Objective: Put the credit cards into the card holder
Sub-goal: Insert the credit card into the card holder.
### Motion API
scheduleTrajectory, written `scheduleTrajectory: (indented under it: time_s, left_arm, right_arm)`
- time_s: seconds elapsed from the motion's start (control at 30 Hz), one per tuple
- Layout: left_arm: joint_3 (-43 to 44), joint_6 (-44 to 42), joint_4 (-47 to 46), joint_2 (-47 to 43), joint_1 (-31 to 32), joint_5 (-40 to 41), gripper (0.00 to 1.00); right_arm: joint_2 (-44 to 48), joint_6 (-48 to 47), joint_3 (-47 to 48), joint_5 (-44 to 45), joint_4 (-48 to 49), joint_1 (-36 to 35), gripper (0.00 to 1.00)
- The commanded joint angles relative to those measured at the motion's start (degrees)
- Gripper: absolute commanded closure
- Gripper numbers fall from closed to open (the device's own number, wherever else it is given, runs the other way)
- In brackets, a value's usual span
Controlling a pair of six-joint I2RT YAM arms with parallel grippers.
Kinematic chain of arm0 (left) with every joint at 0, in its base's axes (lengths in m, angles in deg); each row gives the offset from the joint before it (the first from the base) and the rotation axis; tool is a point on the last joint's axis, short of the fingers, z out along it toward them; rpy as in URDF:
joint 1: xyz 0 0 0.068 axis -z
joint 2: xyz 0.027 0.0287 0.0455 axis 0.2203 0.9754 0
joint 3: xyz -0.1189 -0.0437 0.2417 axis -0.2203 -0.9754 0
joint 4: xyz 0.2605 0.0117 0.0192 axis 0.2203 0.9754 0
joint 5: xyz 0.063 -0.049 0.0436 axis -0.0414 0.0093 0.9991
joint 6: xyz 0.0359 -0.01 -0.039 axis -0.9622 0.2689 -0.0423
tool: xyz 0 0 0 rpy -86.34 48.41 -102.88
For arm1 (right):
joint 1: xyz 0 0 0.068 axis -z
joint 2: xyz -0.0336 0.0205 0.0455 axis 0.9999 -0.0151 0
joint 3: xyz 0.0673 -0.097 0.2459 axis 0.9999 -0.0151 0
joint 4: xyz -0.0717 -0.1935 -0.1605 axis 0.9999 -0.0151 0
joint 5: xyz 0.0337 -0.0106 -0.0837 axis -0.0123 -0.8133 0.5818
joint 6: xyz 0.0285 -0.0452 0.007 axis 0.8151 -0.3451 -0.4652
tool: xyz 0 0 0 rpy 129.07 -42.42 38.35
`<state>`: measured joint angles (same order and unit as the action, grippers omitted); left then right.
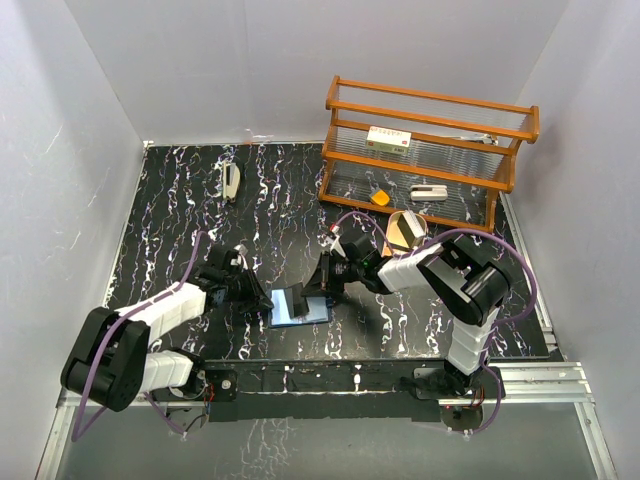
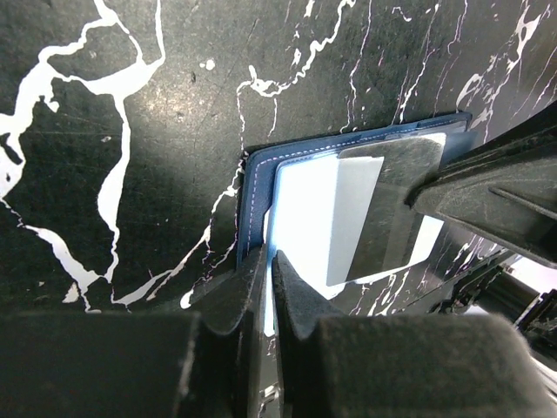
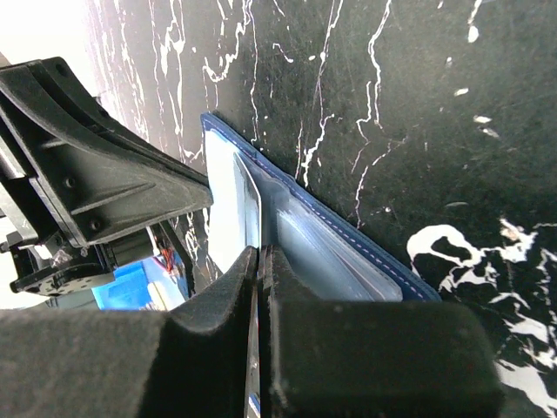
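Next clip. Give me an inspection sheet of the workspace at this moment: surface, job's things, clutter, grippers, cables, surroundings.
Surface: black white-veined table; nothing spilled seen.
Job's things: card holder lies open, pale inside up; one credit card is tilted over it; whether it is in a slot cannot be told.
Clutter: wooden rack at far right holds a white-red box, an orange piece and a white case; gold oval tray in front of it; stapler-like object at far left.
Grippers: left gripper, jaws closed on the card holder's edge; right gripper, jaws closed on the credit card.
Cables: purple cables loop along both arms.
Surroundings: white walls on three sides.
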<state>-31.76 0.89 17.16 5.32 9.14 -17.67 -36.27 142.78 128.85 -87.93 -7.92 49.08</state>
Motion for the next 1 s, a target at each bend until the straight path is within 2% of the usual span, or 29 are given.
scheduleTrajectory:
  time_s: [0.0, 0.27, 0.97]
  left_arm:
    - [-3.1, 2.7, -0.9, -1.6, 0.3, -2.3, 0.93]
    - [-3.3, 3.5, -1.0, -2.6, 0.3, -2.1, 0.94]
    - [-4.1, 5.5, -4.3, -2.5, 0.3, -3.6, 0.93]
  right_arm:
    - [1.1, 1.4, -0.3, 3.4, 2.4, -1.8, 1.00]
    - [1.0, 2.2, -0.6, 6.0, 1.2, -3.1, 0.97]
    - [0.7, 1.4, 1.1, 7.5, -1.0, -6.6, 1.00]
